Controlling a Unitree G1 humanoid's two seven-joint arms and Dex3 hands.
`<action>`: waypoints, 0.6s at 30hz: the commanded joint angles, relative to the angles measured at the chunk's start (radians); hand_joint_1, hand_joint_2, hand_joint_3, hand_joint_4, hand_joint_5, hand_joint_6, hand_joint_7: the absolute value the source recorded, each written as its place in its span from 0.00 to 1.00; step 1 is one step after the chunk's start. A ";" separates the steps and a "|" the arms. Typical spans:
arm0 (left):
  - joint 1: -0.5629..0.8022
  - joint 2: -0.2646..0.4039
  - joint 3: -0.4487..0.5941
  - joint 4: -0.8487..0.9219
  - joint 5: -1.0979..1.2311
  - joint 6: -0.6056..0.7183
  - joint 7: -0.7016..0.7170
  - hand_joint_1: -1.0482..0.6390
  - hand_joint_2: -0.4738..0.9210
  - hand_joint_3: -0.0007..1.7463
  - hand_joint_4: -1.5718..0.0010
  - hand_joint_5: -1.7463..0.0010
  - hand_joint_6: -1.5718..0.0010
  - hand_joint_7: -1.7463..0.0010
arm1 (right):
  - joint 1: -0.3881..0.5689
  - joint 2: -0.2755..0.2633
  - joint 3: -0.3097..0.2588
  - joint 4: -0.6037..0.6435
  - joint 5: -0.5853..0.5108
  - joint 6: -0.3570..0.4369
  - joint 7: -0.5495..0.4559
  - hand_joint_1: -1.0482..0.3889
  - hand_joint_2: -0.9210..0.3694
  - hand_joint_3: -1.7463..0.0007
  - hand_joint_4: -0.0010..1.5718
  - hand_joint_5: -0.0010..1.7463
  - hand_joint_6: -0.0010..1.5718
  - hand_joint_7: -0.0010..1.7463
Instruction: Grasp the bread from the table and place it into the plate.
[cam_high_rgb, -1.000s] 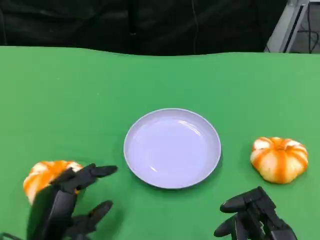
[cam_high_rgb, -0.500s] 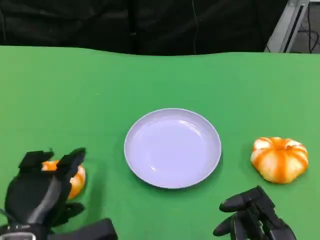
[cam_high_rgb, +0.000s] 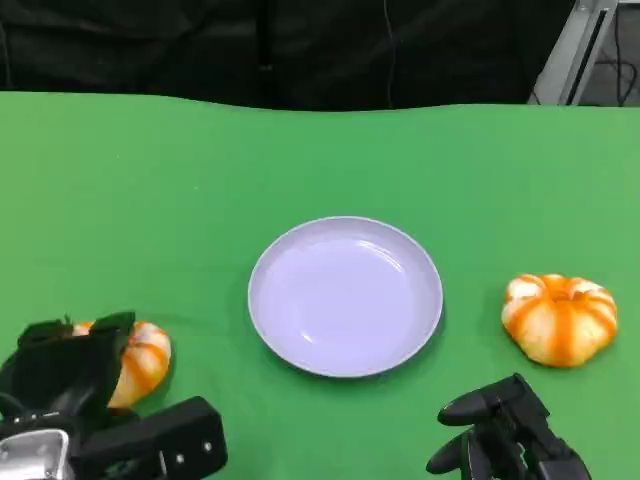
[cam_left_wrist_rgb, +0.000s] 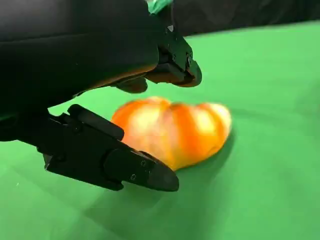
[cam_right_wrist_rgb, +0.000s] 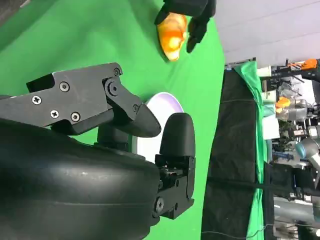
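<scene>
- At the lower left of the head view, the left hand (cam_high_rgb: 75, 375) sits over a bread (cam_high_rgb: 140, 362), fingers spread around it; whether they touch it I cannot tell.
- Its wrist view shows that bread (cam_left_wrist_rgb: 172, 130) lying flat on the green table (cam_high_rgb: 320, 160), long axis level, between the fingers (cam_left_wrist_rgb: 112, 160).
- Both breads are round, pumpkin-ribbed, orange with pale stripes; the second bread (cam_high_rgb: 558, 318) lies at right.
- One lilac plate (cam_high_rgb: 345, 296) sits at centre, between them.
- Lower right, the right hand (cam_high_rgb: 500, 435) holds nothing, fingers apart.
</scene>
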 joint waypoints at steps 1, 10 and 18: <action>-0.030 0.040 0.000 0.064 -0.078 -0.045 0.036 0.41 1.00 0.03 0.65 0.77 0.64 0.95 | 0.007 -0.004 -0.007 -0.014 0.011 -0.002 0.000 0.56 0.00 0.44 0.11 1.00 0.03 1.00; -0.031 0.076 -0.005 0.134 -0.209 -0.223 0.219 0.46 0.95 0.20 0.47 0.01 0.49 0.18 | 0.008 -0.004 -0.006 -0.020 0.009 0.002 0.001 0.56 0.00 0.43 0.11 1.00 0.04 1.00; -0.028 0.091 -0.015 0.155 -0.224 -0.308 0.349 0.46 0.93 0.22 0.47 0.00 0.50 0.16 | 0.008 -0.002 -0.005 -0.022 0.010 0.007 0.000 0.56 0.00 0.43 0.11 1.00 0.04 1.00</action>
